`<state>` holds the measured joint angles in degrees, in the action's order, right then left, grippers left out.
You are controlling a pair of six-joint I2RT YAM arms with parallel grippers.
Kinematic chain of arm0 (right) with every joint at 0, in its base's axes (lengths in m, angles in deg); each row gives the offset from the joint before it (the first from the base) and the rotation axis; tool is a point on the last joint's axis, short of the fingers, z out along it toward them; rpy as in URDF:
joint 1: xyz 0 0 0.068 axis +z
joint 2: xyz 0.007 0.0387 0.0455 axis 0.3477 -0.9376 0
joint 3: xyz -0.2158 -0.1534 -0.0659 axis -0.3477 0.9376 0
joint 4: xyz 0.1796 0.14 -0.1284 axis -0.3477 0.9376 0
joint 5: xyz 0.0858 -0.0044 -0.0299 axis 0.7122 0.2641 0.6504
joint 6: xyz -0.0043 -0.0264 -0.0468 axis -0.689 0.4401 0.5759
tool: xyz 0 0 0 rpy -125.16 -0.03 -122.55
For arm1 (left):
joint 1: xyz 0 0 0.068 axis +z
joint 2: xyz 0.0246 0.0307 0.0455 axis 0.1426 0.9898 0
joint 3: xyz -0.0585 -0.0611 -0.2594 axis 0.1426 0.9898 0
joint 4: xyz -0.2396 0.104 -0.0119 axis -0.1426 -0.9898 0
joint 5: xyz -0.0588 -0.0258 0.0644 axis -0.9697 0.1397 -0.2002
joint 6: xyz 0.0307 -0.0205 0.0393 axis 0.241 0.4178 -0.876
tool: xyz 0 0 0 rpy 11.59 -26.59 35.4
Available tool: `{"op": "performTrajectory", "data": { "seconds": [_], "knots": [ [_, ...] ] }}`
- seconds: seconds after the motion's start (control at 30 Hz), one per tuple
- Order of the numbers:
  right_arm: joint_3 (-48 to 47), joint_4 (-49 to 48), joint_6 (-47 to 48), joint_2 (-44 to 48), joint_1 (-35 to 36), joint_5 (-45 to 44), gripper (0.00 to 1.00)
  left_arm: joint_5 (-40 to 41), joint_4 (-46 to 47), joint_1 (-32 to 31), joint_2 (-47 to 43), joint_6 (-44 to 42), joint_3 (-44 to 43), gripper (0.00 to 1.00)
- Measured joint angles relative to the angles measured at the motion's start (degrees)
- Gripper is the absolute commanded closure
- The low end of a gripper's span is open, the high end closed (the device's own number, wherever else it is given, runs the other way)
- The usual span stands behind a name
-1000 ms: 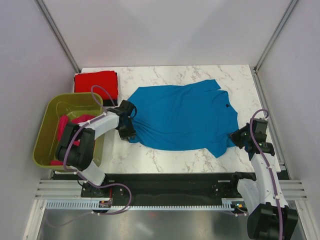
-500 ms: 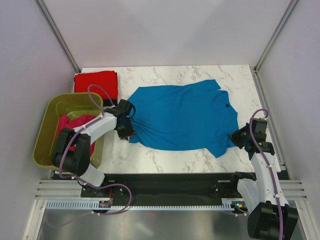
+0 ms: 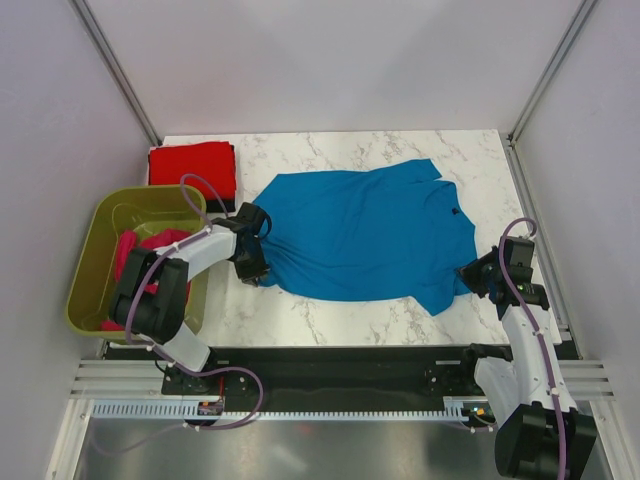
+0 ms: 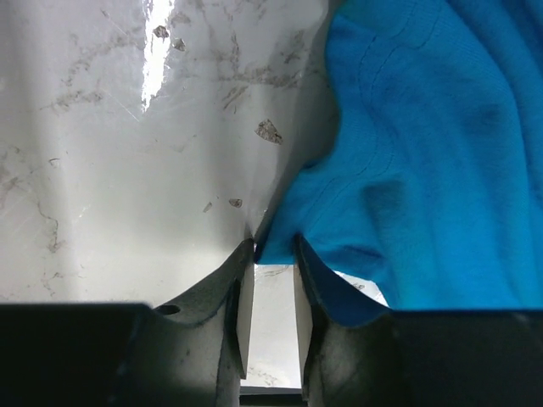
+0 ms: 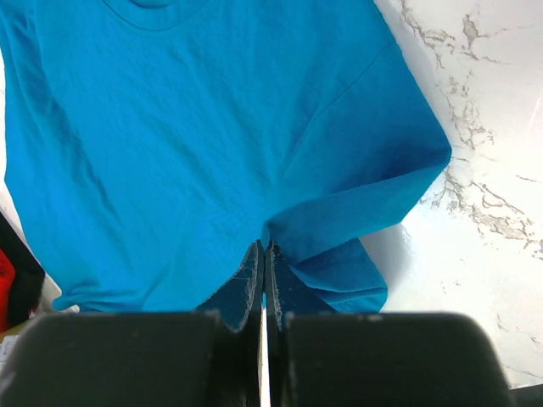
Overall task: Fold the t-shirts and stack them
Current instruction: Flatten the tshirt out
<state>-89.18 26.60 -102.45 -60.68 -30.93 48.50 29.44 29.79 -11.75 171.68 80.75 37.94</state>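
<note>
A bright blue t-shirt (image 3: 360, 235) lies spread flat across the marble table. My left gripper (image 3: 252, 268) sits low at the shirt's near-left corner. In the left wrist view its jaws (image 4: 273, 250) stand narrowly open, with the blue shirt's (image 4: 424, 153) hem corner right at the fingertips. My right gripper (image 3: 468, 275) is at the near-right corner, by a sleeve. There the gripper (image 5: 264, 248) is shut, pinching a fold of the blue shirt (image 5: 170, 127). A folded red t-shirt (image 3: 192, 165) rests at the back left. A magenta-pink t-shirt (image 3: 135, 255) lies bunched in the tub.
An olive-green tub (image 3: 100, 230) stands off the table's left edge, beside my left arm. Grey walls and metal frame posts close in the back and sides. Bare marble (image 3: 340, 320) shows between the shirt and the near edge.
My left gripper has crept slightly toward the near edge at the shirt's corner, and its jaws have narrowed a little. The right arm and the shirt have stayed put.
</note>
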Motion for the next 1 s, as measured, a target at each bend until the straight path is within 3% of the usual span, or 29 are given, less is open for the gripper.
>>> {"op": "performTrajectory", "data": {
  "seconds": [0.17, 0.37, 0.5, 0.63, 0.77, 0.87, 1.0],
  "knots": [
    [-0.1, 0.1, 0.2, -0.1, 0.0, -0.4, 1.0, -0.3, 0.1, 0.1, -0.2, -0.2, -0.1, 0.97],
    [-8.1, 2.9, 0.9, -4.7, 0.0, -2.9, 1.0, -0.1, -4.4, 0.0, -2.3, -0.2, -3.6, 0.98],
    [-24.2, 5.4, 1.6, -11.8, 0.1, -5.0, 1.0, 0.3, -11.7, 0.0, -6.2, -0.9, -18.1, 0.98],
    [-44.4, 8.8, 4.2, -19.0, 0.2, -8.3, 1.0, 2.1, -16.9, -0.1, -10.2, -2.5, -42.0, 0.98],
    [-63.2, 13.4, 6.8, -22.7, 0.2, -11.4, 1.0, 2.6, -21.2, -0.1, -14.6, -2.9, -60.5, 0.98],
    [-73.2, 16.0, 8.1, -22.1, 0.2, -12.9, 1.0, 1.7, -23.1, -0.1, -18.9, -2.8, -68.3, 0.98],
    [-80.3, 18.2, 8.3, -16.7, 0.2, -14.4, 1.0, -2.4, -25.7, -0.1, -24.4, -2.7, -71.7, 0.98]
  ]
}}
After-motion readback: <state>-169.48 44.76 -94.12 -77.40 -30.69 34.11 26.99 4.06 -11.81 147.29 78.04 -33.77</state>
